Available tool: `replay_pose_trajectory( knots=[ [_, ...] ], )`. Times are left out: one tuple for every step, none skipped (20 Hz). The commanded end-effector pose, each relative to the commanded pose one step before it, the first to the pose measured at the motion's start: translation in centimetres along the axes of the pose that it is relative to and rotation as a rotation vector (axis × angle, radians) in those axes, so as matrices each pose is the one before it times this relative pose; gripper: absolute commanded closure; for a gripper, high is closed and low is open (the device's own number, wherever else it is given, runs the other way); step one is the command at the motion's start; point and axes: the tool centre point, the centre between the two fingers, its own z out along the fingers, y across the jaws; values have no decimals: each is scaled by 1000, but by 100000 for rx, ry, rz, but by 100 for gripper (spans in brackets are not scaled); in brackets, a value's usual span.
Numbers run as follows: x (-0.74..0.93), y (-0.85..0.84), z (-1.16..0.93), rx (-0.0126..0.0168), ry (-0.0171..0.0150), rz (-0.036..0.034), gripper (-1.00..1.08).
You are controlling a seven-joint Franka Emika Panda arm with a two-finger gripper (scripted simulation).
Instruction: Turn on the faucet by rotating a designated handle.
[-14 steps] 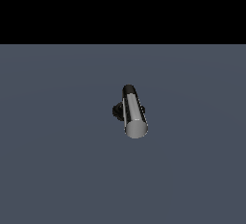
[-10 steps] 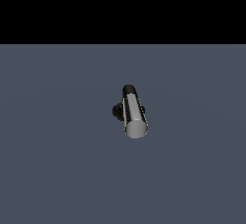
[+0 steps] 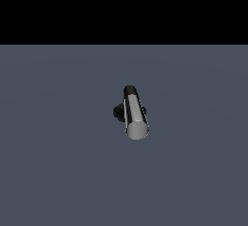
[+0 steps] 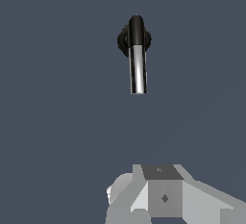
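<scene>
The faucet (image 3: 119, 112) stands alone on the grey floor in the middle of the exterior view. Its black base peeks out behind the handle (image 3: 134, 116), a chrome bar whose flat grey end faces the camera. In the wrist view the handle (image 4: 138, 71) runs from a black elbow (image 4: 136, 31) set on the round black base (image 4: 122, 41). Only grey and white parts of my gripper (image 4: 163, 195) show at the edge of the wrist view, well apart from the faucet. Its fingertips are in frame. The gripper does not appear in the exterior view.
A flat grey floor (image 3: 58, 171) lies all around the faucet, and a black band fills the upper part of the exterior view.
</scene>
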Motion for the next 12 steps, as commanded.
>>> replay_pose_trajectory(
  knots=[
    [282,-52,1503,-55,-143,-605,108],
    [137,-24,691,-24,-50,-279,108],
    [146,-25,733,-26,-52,-295,108],
    [154,-26,773,-27,-55,-310,108],
    [162,-29,812,-29,-59,-332,108],
    [170,-28,848,-29,-60,-339,108],
    [178,-31,883,-31,-64,-358,108],
    [180,-30,889,-31,-64,-358,108],
    [178,-29,877,-30,-63,-352,108],
    [177,-30,866,-30,-63,-352,108],
    [176,-29,855,-29,-61,-345,108],
    [175,-31,844,-29,-61,-345,108]
  ],
)
